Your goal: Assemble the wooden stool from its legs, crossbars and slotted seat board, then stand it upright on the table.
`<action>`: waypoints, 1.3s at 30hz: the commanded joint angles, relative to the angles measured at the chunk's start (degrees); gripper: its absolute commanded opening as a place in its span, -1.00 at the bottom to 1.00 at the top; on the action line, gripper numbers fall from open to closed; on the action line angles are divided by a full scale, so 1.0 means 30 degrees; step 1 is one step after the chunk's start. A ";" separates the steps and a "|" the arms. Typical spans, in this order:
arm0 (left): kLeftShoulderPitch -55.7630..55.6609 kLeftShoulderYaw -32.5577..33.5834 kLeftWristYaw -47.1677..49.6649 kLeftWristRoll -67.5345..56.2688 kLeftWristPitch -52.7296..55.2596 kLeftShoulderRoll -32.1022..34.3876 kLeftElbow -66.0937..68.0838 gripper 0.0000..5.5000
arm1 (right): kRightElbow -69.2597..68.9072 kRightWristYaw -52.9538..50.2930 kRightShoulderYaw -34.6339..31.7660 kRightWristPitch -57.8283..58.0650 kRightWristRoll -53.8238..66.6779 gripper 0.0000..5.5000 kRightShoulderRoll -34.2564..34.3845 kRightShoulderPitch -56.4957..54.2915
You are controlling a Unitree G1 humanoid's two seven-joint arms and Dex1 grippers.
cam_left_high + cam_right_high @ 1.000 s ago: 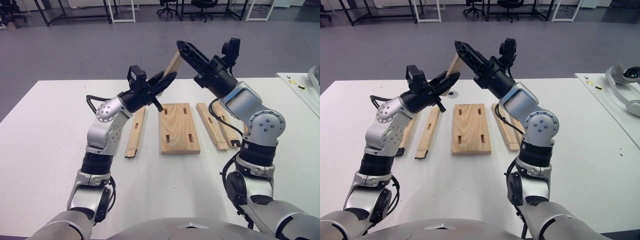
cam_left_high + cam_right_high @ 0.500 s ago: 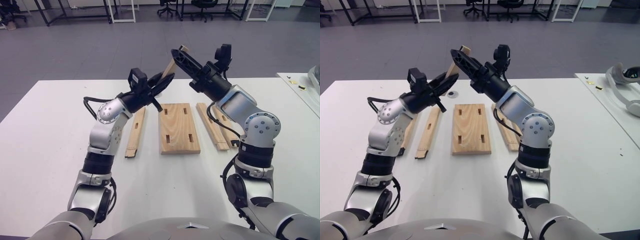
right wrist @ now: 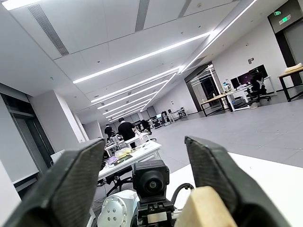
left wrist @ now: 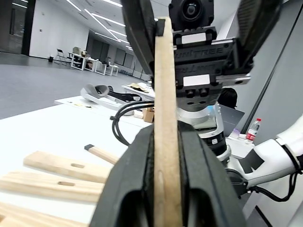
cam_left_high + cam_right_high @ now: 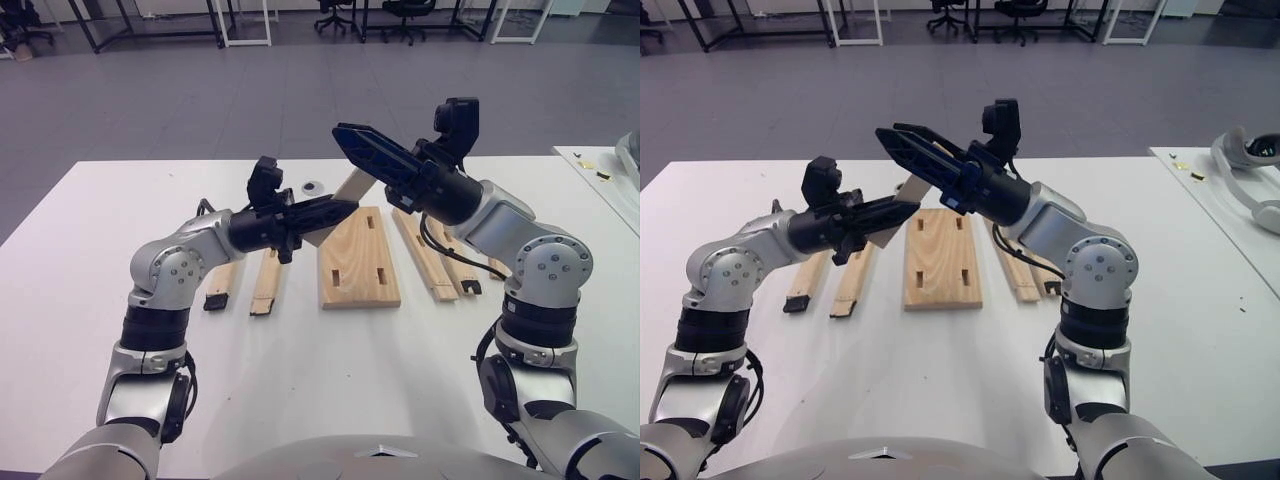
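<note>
– So, how are the arms set?

– Both are raised over the white table. The left forearm lies nearly level, pointing toward the middle. The right arm bends at the elbow, and its forearm points across to the left, a little higher.

– And the grippers?

– The left gripper is clamped on a wooden bar, which slants up and away from it above the far end of the slotted seat board. The right gripper has its fingers spread wide. The bar's far end sits between them, close against one finger. I can't tell whether it touches.

– Where are the other parts?

– The seat board lies flat at the table's centre. Two wooden pieces lie to its left and more to its right, all flat on the table.

– What changed over the last second?

– The left elbow dropped and the forearm came down from a steep upward angle, so the bar is lower and less upright. The right gripper, which looked narrow at the bar's top end before, has opened and swung lower with it.
</note>
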 commanded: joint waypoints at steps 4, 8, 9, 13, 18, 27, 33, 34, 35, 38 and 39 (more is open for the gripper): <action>-0.1073 0.1395 0.0942 -0.1205 0.1103 0.0166 0.0400 -0.86 | 0.0079 0.0940 0.0193 0.0241 0.0586 -0.30 -0.0813 0.0092; -0.1444 0.2110 0.1368 -0.2080 0.1427 -0.0021 0.0489 -0.86 | 0.0284 0.1339 0.0236 0.0203 0.0432 -0.51 -0.1183 0.0275; -0.1413 0.2125 0.1378 -0.2112 0.1442 0.0020 0.0417 -0.86 | 0.0340 0.1395 0.0240 0.0188 0.0370 -0.51 -0.1237 0.0330; -0.0988 0.1855 0.1256 -0.2004 0.1635 0.0127 0.0032 -0.86 | 0.0528 0.1382 0.0221 0.0058 0.0400 -0.75 -0.1256 0.0320; -0.0708 0.1700 0.1135 -0.1989 0.1787 0.0137 -0.0035 -0.86 | 0.0562 0.1158 0.0195 -0.0037 0.0590 -0.84 -0.1115 0.0274; -0.0026 0.1711 0.1447 -0.1009 0.1074 0.0284 0.0794 -0.58 | 0.2031 -0.1253 -0.0615 -0.1807 -0.1750 -0.85 -0.0523 -0.0422; 0.1743 0.2252 0.5174 0.5639 -0.3615 0.1693 0.6679 -0.51 | 0.3850 -0.3203 -0.0628 -0.5119 -0.7897 -0.84 -0.1388 -0.0145; 0.2231 0.2480 0.5495 0.5849 -0.3976 0.1714 0.6761 -0.51 | 0.4215 -0.3430 -0.0148 -0.5784 -0.9681 -0.84 -0.1943 0.0239; 0.2816 0.2753 0.5771 0.5689 -0.4112 0.1512 0.6318 -0.51 | 0.4731 -0.3985 0.0152 -0.6348 -1.1127 -0.83 -0.2260 0.0733; 0.4079 0.3084 0.6454 0.5163 -0.4276 0.0797 0.5236 -0.51 | 0.6078 -0.4902 0.0277 -0.7536 -1.2933 -0.79 -0.2504 0.1609; 0.4365 0.3179 0.6594 0.4890 -0.4210 0.0553 0.5018 -0.51 | 0.6372 -0.4995 -0.0085 -0.7702 -1.2528 -0.79 -0.2329 0.1604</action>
